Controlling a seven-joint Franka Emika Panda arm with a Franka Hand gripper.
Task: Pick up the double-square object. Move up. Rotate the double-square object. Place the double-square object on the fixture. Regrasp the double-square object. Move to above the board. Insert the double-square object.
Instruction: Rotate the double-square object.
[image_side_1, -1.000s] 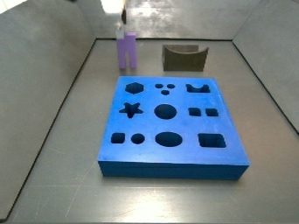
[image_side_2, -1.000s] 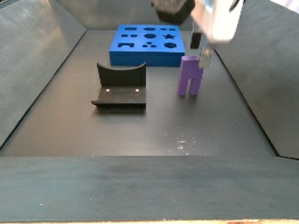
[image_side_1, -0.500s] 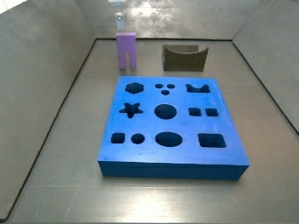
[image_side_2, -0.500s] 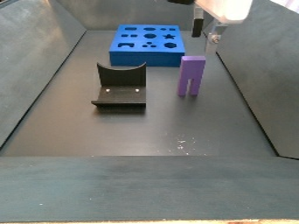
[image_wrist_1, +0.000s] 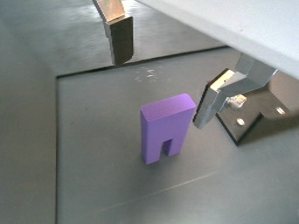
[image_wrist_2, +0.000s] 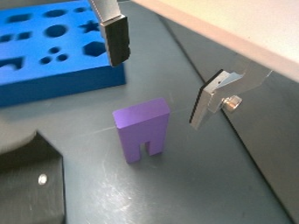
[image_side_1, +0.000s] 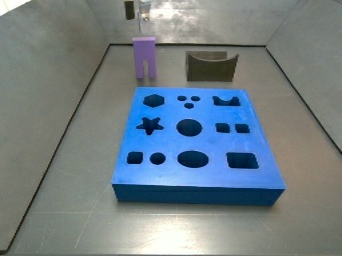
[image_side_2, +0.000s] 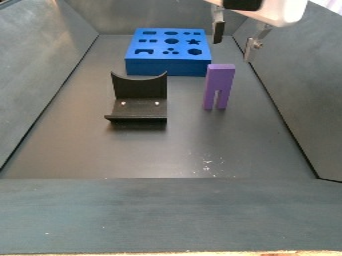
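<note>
The purple block stands upright on the grey floor, prongs down, just beside the blue board and apart from the fixture. Nothing is touching it. The tool hangs above it, wide apart and holding nothing; in both wrist views its two silver fingers straddle empty air over the block.

So where are we? By my reading, right at the start: the block is not picked up, not on the fixture, and every cut-out in the board looks open. Pick, lift, rotate, set on the fixture, regrasp, carry over and insert all look left to do.

As for writing: none that I can make out. No brand or label on the block, board, fixture or the white tool body in a side view.
</note>
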